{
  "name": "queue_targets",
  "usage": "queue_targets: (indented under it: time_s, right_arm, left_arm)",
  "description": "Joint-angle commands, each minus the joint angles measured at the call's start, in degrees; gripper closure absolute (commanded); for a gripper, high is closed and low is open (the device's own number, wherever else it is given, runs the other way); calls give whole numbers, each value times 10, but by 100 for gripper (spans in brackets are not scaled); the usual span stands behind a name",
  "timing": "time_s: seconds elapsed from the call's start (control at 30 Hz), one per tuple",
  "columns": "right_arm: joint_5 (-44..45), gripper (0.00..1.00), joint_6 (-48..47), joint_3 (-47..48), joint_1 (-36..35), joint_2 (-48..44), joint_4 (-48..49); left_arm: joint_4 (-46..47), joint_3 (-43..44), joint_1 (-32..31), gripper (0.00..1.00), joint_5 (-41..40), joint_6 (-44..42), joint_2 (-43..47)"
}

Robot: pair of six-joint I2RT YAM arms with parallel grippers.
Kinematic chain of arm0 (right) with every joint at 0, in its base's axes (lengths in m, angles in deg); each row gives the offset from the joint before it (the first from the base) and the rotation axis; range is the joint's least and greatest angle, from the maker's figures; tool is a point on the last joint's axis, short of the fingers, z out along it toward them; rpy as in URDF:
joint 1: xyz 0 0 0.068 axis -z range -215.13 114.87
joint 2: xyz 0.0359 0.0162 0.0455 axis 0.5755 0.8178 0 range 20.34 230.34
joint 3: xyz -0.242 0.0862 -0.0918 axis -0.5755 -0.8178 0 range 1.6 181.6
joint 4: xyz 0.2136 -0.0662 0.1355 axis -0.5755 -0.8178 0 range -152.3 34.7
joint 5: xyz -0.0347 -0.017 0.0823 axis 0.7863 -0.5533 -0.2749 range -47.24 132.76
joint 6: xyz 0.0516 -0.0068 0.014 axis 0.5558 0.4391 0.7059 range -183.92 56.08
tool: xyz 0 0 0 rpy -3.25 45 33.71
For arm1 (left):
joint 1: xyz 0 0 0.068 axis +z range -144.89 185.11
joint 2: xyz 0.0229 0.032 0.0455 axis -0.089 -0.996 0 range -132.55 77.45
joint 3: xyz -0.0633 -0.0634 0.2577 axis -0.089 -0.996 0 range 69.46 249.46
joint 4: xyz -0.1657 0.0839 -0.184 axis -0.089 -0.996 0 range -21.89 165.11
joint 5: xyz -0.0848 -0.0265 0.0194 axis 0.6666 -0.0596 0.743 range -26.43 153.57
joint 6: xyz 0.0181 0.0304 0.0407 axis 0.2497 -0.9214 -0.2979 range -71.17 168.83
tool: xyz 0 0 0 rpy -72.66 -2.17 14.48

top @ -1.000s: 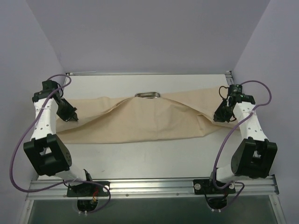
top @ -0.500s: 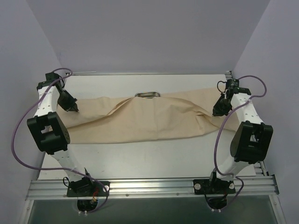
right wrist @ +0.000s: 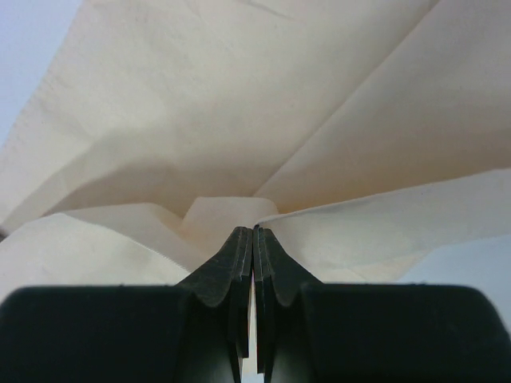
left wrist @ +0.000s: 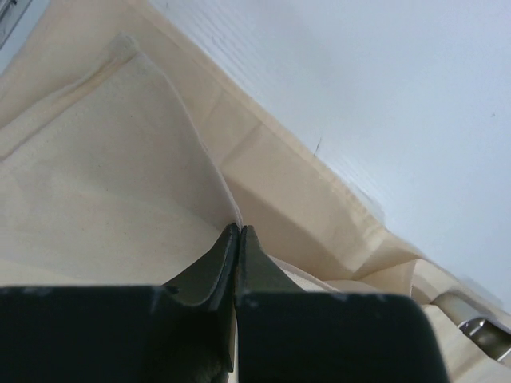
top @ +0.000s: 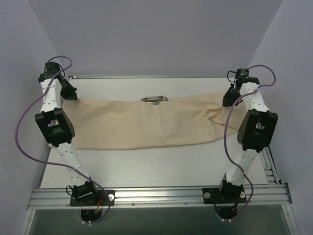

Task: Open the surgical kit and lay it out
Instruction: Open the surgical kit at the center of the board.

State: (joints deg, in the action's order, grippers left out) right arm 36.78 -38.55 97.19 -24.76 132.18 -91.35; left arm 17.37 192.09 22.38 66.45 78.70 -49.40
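The beige cloth wrap (top: 146, 122) lies stretched wide across the table. My left gripper (top: 75, 96) is shut on its far left corner, and the left wrist view shows the cloth (left wrist: 96, 159) pinched at the fingertips (left wrist: 239, 227). My right gripper (top: 227, 102) is shut on the far right corner, with cloth (right wrist: 239, 104) bunched at its tips (right wrist: 253, 229). The steel tray (top: 154, 99) peeks out at the cloth's far edge, and its corner shows in the left wrist view (left wrist: 479, 331). The scissors, forceps and tweezers are hidden.
The white table (top: 156, 164) runs in front of the cloth. Purple-grey walls (top: 156, 39) enclose the back and both sides close to the raised arms. A metal rail (top: 156, 196) crosses the near edge by the arm bases.
Both grippers have moved back with the cloth corners. The hump in the cloth's middle has flattened but slack folds remain at the wrap's right.
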Motion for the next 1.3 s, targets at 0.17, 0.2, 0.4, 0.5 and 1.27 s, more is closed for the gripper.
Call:
queue_targets:
  time_s: [0.17, 0.2, 0.4, 0.5, 1.27]
  right_arm:
    - [12, 100, -14, 123, -10, 109, -47]
    - [11, 100, -15, 130, -10, 124, -48]
    - [0, 100, -22, 173, -11, 175, -51]
    - [-9, 100, -22, 190, -11, 194, -53]
    - [-22, 98, -30, 201, -34, 183, -39]
  left_arm:
    - [-88, 211, 5, 98, -46, 10, -155]
    - [-95, 224, 6, 97, -55, 12, -165]
    - [-98, 200, 18, 93, -93, 22, -173]
    - [-97, 181, 28, 91, -104, 27, -168]
    - [-178, 265, -140, 31, 28, 147, -131]
